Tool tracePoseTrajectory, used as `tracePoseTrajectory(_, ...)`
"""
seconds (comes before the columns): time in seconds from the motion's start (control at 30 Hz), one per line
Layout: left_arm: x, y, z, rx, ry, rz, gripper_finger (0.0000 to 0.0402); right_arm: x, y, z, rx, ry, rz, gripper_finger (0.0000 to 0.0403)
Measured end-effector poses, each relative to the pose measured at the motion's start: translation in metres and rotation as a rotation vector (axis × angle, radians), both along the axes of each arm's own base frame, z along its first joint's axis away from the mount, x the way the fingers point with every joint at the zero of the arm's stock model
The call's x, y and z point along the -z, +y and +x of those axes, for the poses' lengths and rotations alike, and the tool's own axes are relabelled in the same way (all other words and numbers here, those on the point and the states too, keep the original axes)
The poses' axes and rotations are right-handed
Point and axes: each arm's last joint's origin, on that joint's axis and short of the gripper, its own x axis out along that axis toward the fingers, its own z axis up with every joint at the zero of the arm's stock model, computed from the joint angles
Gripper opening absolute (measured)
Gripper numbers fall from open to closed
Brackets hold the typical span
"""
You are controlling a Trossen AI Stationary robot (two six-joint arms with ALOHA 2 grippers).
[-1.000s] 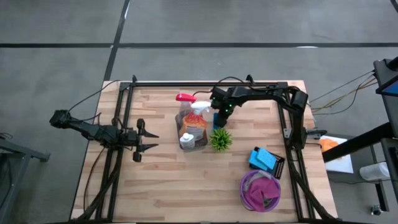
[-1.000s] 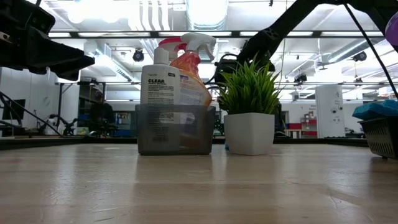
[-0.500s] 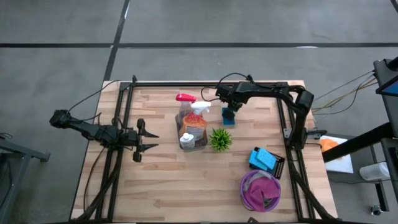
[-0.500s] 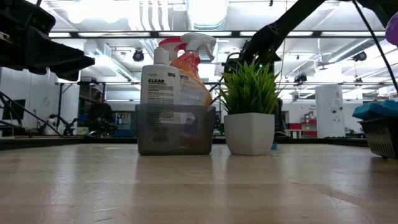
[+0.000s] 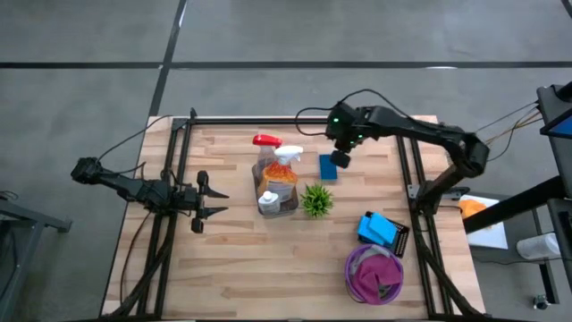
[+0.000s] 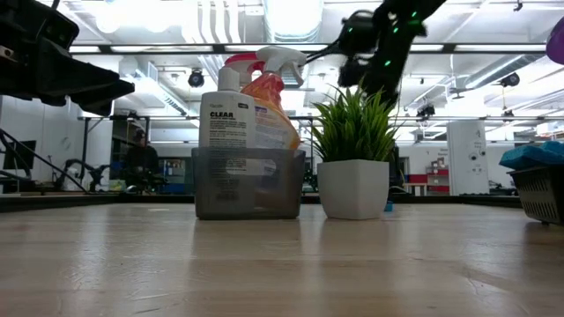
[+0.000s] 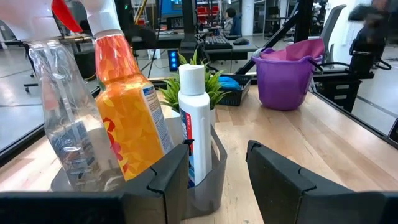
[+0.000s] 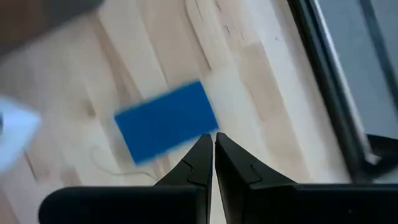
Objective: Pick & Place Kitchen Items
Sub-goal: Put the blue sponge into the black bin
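A blue sponge point(image 5: 329, 166) lies flat on the table beyond the small plant point(image 5: 316, 200); the right wrist view shows the sponge point(image 8: 165, 121) from above. My right gripper point(image 5: 343, 159) hangs shut above the sponge's right side, clear of it, with nothing between its fingers point(image 8: 212, 149). A grey caddy point(image 5: 277, 199) holds a clear spray bottle with a red trigger point(image 5: 265, 143), an orange one with a white trigger point(image 5: 288, 156) and a white bottle point(image 7: 194, 118). My left gripper point(image 5: 217, 202) waits open at the table's left, pointing at the caddy point(image 7: 205, 186).
A black basket with blue sponges point(image 5: 382, 230) stands at the right, and a purple bowl with a magenta cloth point(image 5: 374, 273) near the front right. The black frame rails point(image 5: 179, 179) run along the table's left, far and right sides. Bare wood lies at the near left.
My right gripper has risen from down at the blue sponge, beside the bottles, and swung toward the table's right and far edge, staying shut. The sponge stays flat on the table, now uncovered in the high view. My left arm has kept still.
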Motion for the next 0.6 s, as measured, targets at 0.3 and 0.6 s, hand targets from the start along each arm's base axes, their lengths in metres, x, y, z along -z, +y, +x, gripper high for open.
tracePoseTrajectory(0.3,0.000,0.000,0.000,0.001,-0.001,0.000,0.0163,-0.036,0.001,-0.026,0.058,0.053,-0.243,0.0018)
tracePoseTrajectory(0.6,0.000,0.000,0.000,0.001,-0.001,0.000,0.0163,-0.012,0.007,-0.019,-0.057,0.090,0.027,0.0084)
